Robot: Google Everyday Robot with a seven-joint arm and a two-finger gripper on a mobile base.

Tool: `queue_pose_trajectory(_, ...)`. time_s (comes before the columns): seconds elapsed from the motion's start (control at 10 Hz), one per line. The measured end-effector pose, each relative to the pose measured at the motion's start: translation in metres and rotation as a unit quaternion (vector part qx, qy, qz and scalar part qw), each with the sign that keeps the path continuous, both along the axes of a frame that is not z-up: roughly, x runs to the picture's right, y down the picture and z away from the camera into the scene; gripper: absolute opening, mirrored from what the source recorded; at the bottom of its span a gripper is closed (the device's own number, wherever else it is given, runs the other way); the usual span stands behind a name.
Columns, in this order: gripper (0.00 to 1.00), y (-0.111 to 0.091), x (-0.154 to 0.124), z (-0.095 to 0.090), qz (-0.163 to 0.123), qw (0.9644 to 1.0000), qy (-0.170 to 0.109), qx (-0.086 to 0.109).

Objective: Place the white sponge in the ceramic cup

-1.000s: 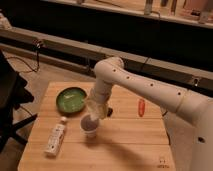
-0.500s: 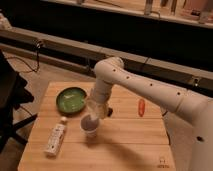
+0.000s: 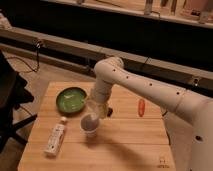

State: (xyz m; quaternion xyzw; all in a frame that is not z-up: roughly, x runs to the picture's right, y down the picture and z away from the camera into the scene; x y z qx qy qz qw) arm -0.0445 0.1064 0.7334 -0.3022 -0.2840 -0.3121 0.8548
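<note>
From where I stand, the claw (image 3: 96, 111) hangs directly above the ceramic cup (image 3: 90, 125), well clear of its rim, so any release would be straight down. I cannot tell whether the claw is open or closed, and I cannot make out the white sponge: it may be between the fingers or already inside. The cup's inside looks dim. Up and left of the cup sits a green plate (image 3: 70, 100), seemingly empty; a white bottle (image 3: 55, 137) lies left of the cup on the bench (image 3: 130, 145).
</note>
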Motion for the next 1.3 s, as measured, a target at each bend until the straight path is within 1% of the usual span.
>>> queue_pose_trajectory(0.1, 0.5, 0.005, -0.006, -0.005, -0.001, 1.0, -0.001, 0.002)
queue_pose_trajectory(0.5, 0.06, 0.019, -0.02, -0.015, -0.002, 0.9999, -0.011, -0.001)
queue_pose_trajectory(0.6, 0.01, 0.021, -0.021, -0.016, -0.002, 0.9999, -0.013, -0.003)
queue_pose_trajectory(0.7, 0.02, 0.024, -0.023, -0.018, -0.003, 0.9999, -0.015, -0.007)
queue_pose_trajectory(0.8, 0.08, 0.026, -0.025, -0.019, -0.004, 0.9998, -0.018, -0.01)
queue_pose_trajectory(1.0, 0.32, 0.03, -0.027, -0.02, -0.002, 0.9997, -0.021, -0.015)
queue_pose_trajectory(1.2, 0.52, 0.03, -0.029, -0.02, 0.0, 0.9996, -0.023, -0.017)
queue_pose_trajectory(1.3, 0.65, 0.029, -0.031, -0.018, 0.003, 0.9995, -0.026, -0.016)
